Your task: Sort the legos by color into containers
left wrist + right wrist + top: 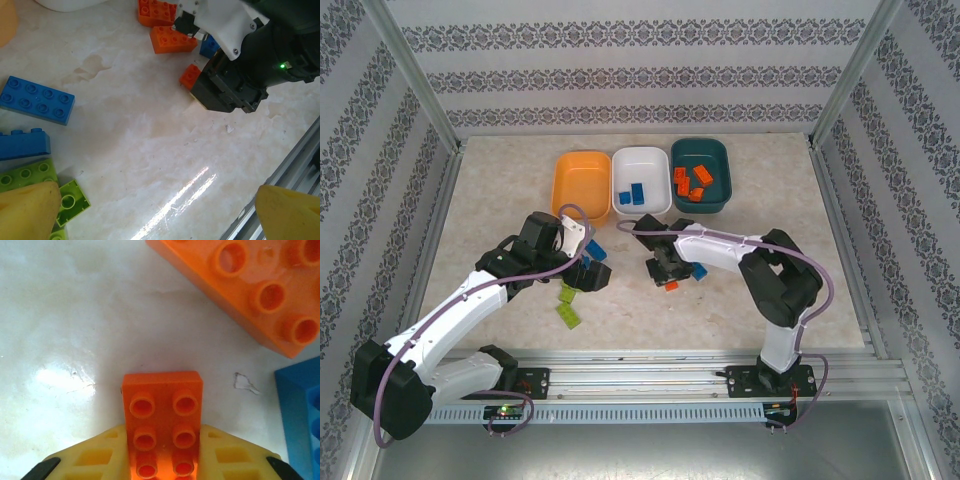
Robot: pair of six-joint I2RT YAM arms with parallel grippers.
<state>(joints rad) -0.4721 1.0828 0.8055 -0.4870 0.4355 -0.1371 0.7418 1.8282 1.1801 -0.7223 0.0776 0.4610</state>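
Note:
My right gripper [162, 435] is shut on a small orange lego [162, 400] that rests on the table; from above, this gripper [670, 273] is low at mid-table. A larger orange brick [255, 290] and a blue brick [300, 415] lie close by. My left gripper [160, 212] is open, with bare table between its yellow fingertips [30, 210]. Beside it are two blue bricks [37, 100] and lime green bricks [27, 175]. At the back stand the orange tub [563, 190], the white tub [640, 160] holding blue bricks and the teal tub [701, 152] holding orange bricks.
A lime green brick [569, 316] lies in front of the left gripper [590, 275]. The two grippers are near each other at mid-table. The metal rail [650, 375] runs along the near edge, and patterned walls close in the table on three sides.

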